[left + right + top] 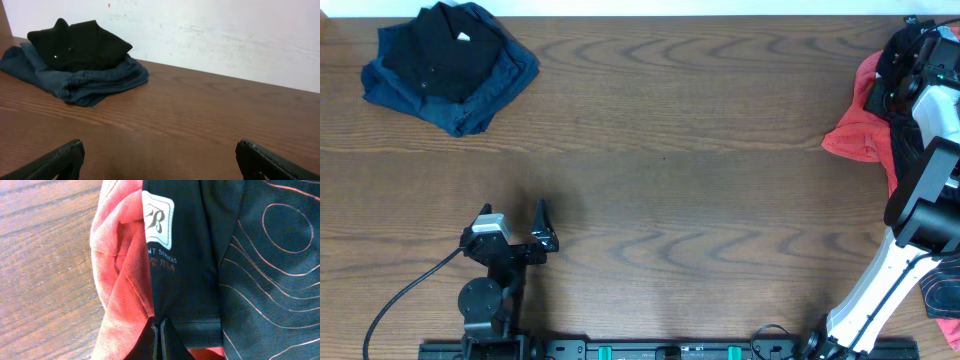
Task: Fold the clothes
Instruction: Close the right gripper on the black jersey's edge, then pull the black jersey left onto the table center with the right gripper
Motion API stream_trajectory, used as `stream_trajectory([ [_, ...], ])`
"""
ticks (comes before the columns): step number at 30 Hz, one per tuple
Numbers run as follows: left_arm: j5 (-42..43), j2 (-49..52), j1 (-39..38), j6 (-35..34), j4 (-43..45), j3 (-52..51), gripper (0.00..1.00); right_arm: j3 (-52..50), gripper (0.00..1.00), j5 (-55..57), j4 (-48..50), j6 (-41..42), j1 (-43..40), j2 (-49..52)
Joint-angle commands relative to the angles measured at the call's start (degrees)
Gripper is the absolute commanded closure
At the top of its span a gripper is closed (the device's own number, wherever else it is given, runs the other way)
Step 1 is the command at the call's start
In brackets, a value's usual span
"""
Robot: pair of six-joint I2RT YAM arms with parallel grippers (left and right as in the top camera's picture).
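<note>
The right gripper (160, 330) is squeezed tight, its 2 fingers pressed together. They pinch the bottom edge of the jersey (260, 280), right where the black cloth meets the red T-shirt (120, 275). The jersey is shiny and black, with thin orange lines that go round and round. It has a white logo (158, 219) on it with small words under it. The jersey is at the far right end of the worktop (45, 255). It lies on top of the red T-shirt, which sticks out to one side.

The left gripper (159, 150) is wide open. Its 2 fingers (65, 160) are far apart and hold nothing. It hangs high over the bare brown wood near the front of the worktop, well away from the jersey. Far off in the back left corner there is a black top (75, 45). It sits on a dark blue one (95, 80), in a small pile.
</note>
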Motion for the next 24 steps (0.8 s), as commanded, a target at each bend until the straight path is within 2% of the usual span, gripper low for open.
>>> stream_trajectory([
  [1, 0.59, -0.33, -0.24, 0.55, -0.94, -1.55, 0.02, 1.11, 0.99, -0.24, -0.24, 0.42, -0.39, -1.99],
  [13, 0.57, -0.33, -0.24, 0.55, -0.94, -1.55, 0.02, 1.11, 0.99, -0.94, -2.36, 4.98, -0.33, -8.81],
  [24, 0.59, -0.33, -0.24, 0.55, -0.94, -1.55, 0.02, 1.11, 0.99, -12.41, -3.17, 10.10, 3.96, -21.42],
])
